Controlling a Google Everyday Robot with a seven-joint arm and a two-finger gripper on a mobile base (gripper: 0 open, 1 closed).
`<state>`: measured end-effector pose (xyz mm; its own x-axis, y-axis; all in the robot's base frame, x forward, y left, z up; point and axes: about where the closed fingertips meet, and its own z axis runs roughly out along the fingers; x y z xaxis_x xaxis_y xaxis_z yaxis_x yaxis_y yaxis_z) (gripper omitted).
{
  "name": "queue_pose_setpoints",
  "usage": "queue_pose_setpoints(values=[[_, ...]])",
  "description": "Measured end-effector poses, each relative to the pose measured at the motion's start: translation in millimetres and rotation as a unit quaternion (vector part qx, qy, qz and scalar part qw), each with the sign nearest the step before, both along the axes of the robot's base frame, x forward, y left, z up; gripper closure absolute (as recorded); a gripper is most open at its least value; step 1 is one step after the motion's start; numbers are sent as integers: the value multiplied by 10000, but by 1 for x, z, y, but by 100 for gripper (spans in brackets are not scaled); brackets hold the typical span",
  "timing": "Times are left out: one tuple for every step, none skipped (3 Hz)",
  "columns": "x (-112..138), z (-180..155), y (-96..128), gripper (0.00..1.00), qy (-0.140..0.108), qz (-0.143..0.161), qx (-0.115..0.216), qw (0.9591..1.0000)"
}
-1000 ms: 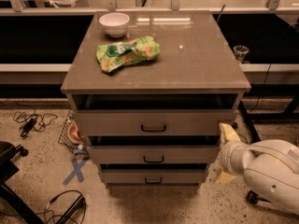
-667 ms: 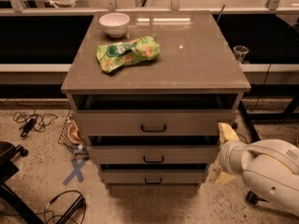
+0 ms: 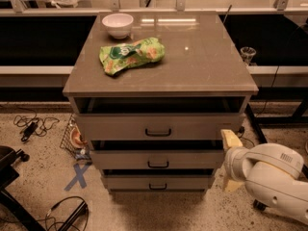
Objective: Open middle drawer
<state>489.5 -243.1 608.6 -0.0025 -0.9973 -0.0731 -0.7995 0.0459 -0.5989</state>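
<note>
Just starting to move, the hand (image 3: 231, 161) gapes empty beside the middle drawer (image 3: 125, 159).

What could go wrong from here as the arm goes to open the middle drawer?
1. The gripper sits open beside the right edge of the cabinet, away from the middle drawer and its handle; swinging in, it could clip the drawer's corner.
2. The top drawer juts out above it, so the arm may bump that.
3. The three handles look alike and sit close, so a wrong grab is possible.
</note>
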Motion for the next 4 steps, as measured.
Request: queue_pose_setpoints(values=[[6, -26, 5, 0, 87, 332, -353, 9988], [15, -61, 20, 0, 194, 701, -545, 9959], [24, -100, 38, 0, 384, 923, -489, 9938], [33, -142, 50, 0, 692, 1004, -303, 9921]])
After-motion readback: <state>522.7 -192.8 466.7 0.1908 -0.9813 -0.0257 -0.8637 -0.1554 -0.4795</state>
